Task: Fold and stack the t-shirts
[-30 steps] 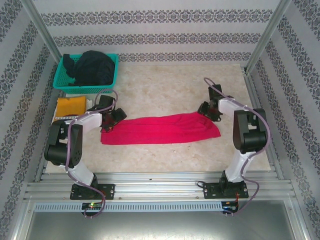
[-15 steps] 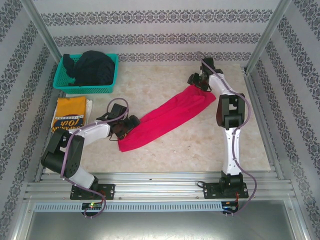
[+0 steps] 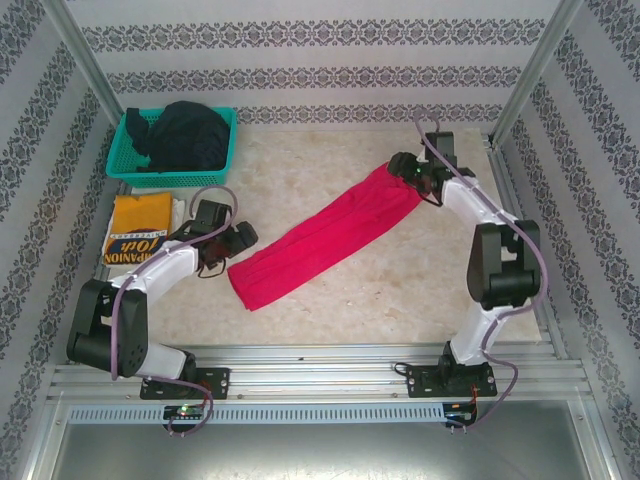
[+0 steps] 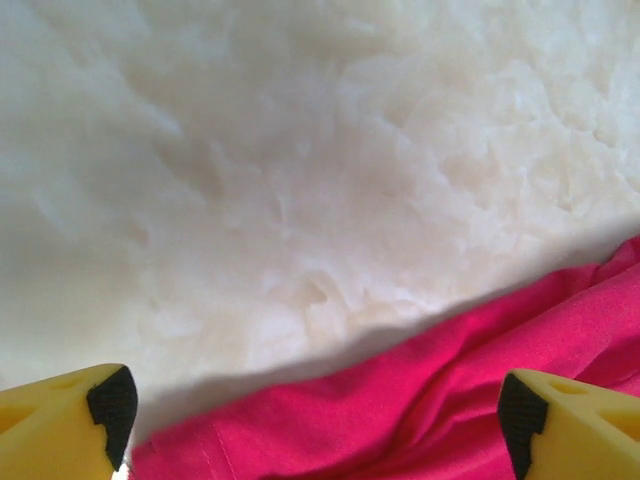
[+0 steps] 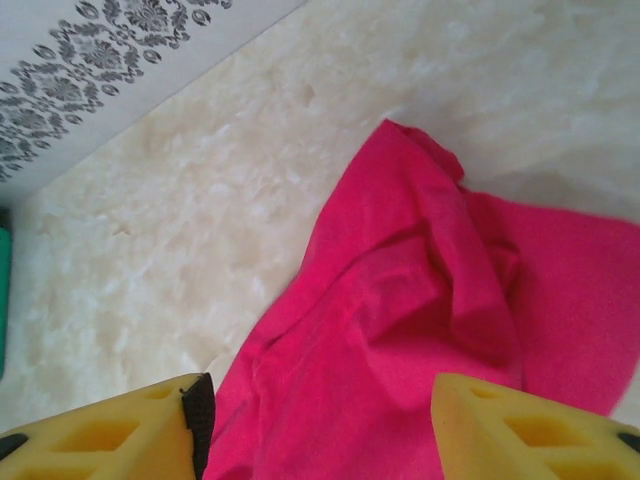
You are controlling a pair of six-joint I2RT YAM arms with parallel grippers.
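Since half a second before, we had drawn the left gripper [image 3: 238, 238] back to the left, off the near end of the red t-shirt [image 3: 325, 237] — its fingers stood wide, holding nothing. The shirt lay as a long diagonal band on the table [image 3: 330, 160], near-left to far-right. The right gripper [image 3: 404, 170] hung over its far end — a little over half open, gripping nothing.
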